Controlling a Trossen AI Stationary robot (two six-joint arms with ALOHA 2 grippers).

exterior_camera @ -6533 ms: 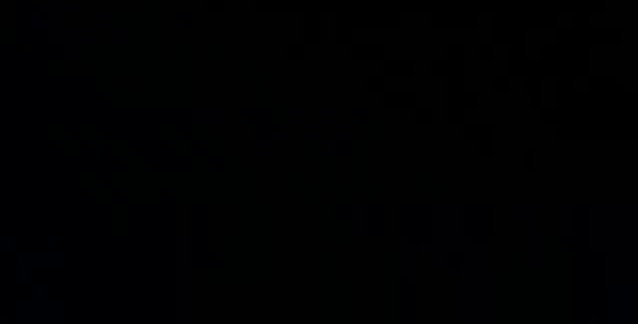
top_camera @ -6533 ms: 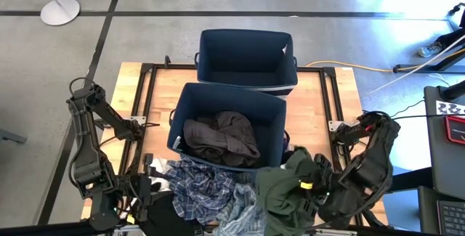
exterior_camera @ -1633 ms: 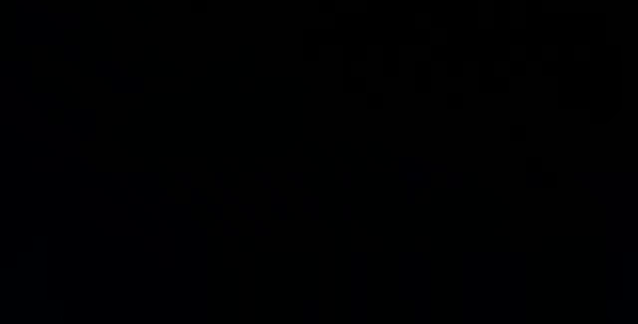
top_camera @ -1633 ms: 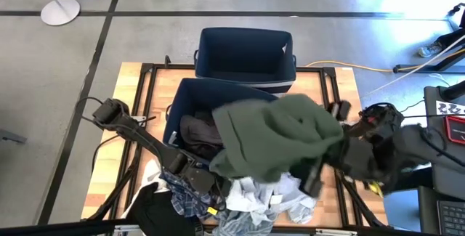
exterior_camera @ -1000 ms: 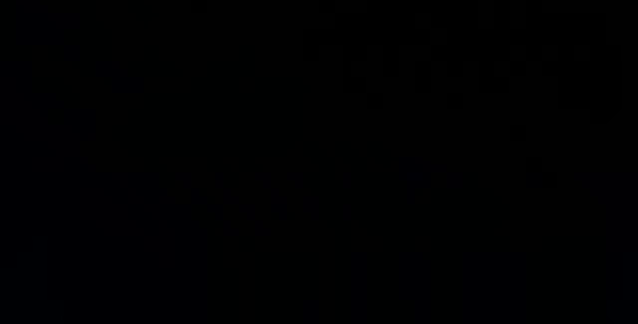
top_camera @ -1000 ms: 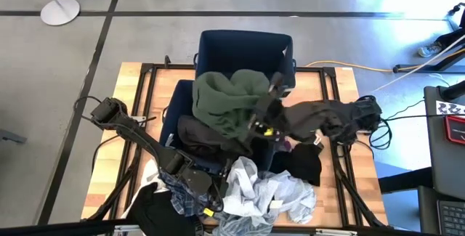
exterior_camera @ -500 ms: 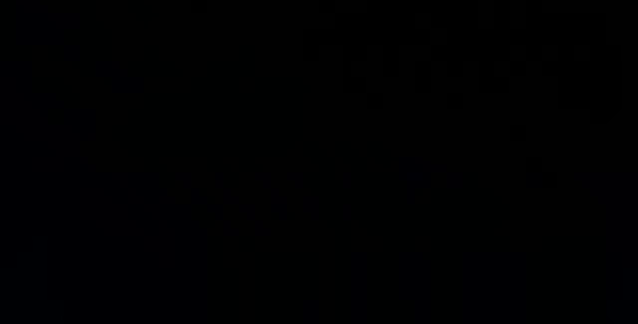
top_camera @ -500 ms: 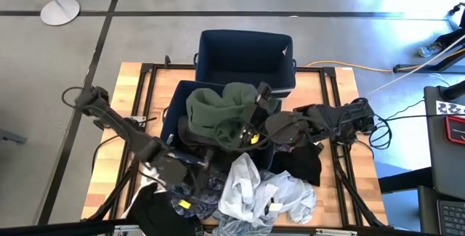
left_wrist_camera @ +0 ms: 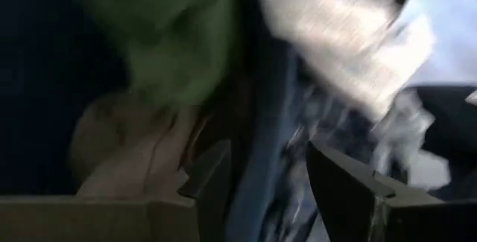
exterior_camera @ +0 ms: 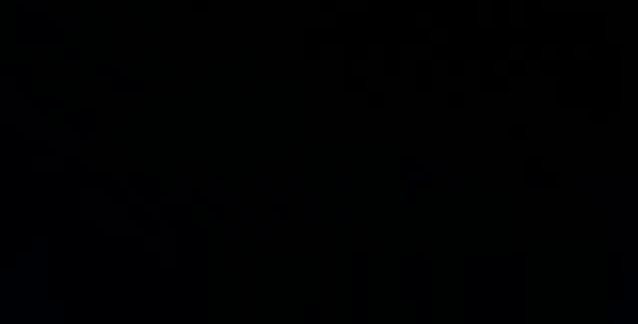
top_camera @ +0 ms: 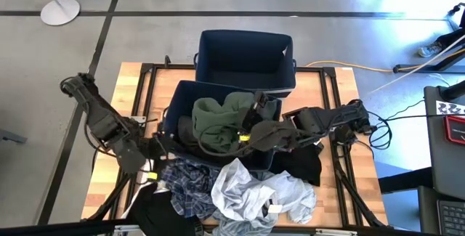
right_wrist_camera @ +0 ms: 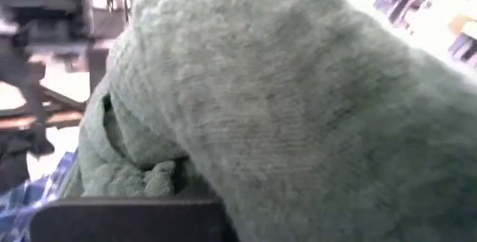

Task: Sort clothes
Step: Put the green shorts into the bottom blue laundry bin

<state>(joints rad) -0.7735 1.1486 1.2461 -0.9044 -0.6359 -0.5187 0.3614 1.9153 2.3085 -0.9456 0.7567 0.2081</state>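
Note:
The olive green garment (top_camera: 218,116) lies bunched in the near navy bin (top_camera: 174,116), on top of a brown-grey garment (left_wrist_camera: 127,153). My right gripper (top_camera: 245,133) reaches into that bin from the table's right side and is shut on the green garment, which fills the right wrist view (right_wrist_camera: 283,100). My left gripper (top_camera: 149,172) hangs open above the table's near left, beside the bin, with nothing between its fingers (left_wrist_camera: 212,179). A plaid garment (top_camera: 185,185), pale striped cloth (top_camera: 254,192) and black garments (top_camera: 156,214) lie heaped in front of the bin. The low view is dark. My right gripper has the olive green garment at its right-hand bunch (top_camera: 236,123), coming at it slanting down from the table's right. The cloth folds over the fingers and hides the place of contact. Most of the garment rests slack in the near bin.
The far navy bin (top_camera: 247,58) stands behind the near one. Another black garment (top_camera: 301,165) lies right of the near bin under my right arm. Bare wooden table (top_camera: 134,83) shows at the far left and far right.
My right gripper has risen and moved away from the near edge with the olive green garment, which has gone from the heap in front of the bins into the near bin. My left gripper has moved away from the near edge toward the near bin.

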